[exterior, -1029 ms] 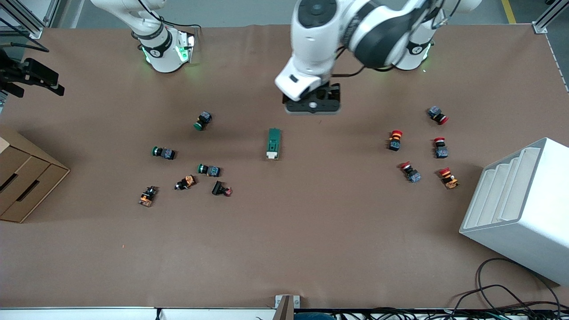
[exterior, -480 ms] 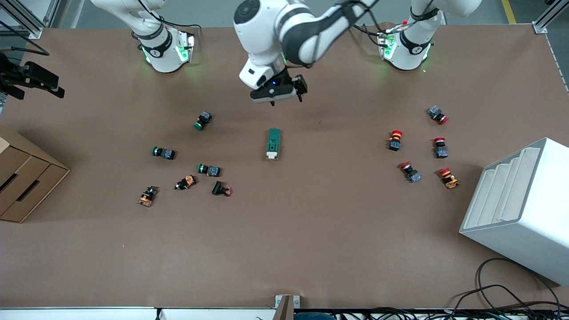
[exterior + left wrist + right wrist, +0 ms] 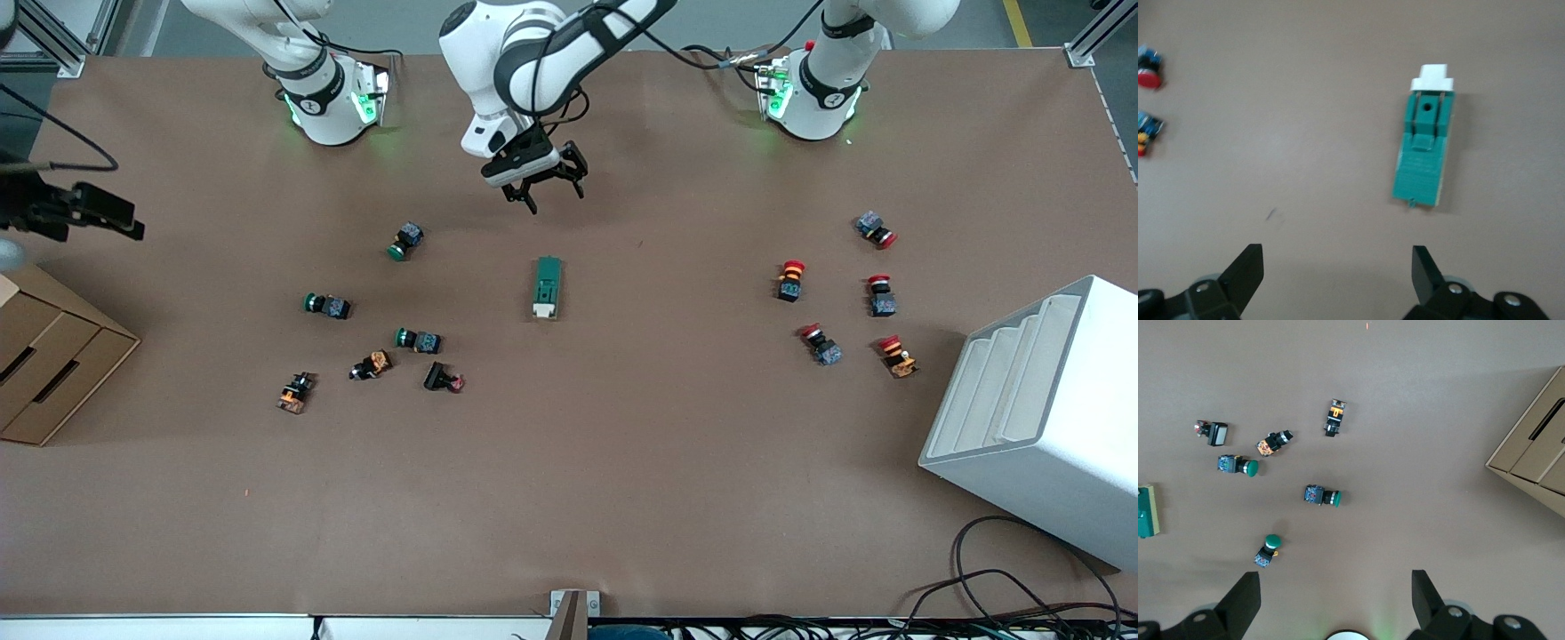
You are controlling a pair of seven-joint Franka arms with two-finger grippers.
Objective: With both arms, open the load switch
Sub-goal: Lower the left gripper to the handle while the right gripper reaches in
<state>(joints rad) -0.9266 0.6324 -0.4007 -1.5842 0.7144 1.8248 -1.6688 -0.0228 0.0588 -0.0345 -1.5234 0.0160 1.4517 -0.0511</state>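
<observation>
While its fingers stand spread wide and empty, the left gripper (image 3: 543, 189) hangs over bare table. Nearer the front camera lies the load switch (image 3: 547, 287), long axis running toward that camera, white tab (image 3: 1431, 78) at the nearer end. The right gripper (image 3: 1336, 603) moves, likewise spread, high above the table.

Green switch on a brown desk
The load switch (image 3: 548, 286) is dark green with a white tab; the desk (image 3: 622, 462) is plain brown; nearby buttons (image 3: 409, 240) have green caps.
</observation>
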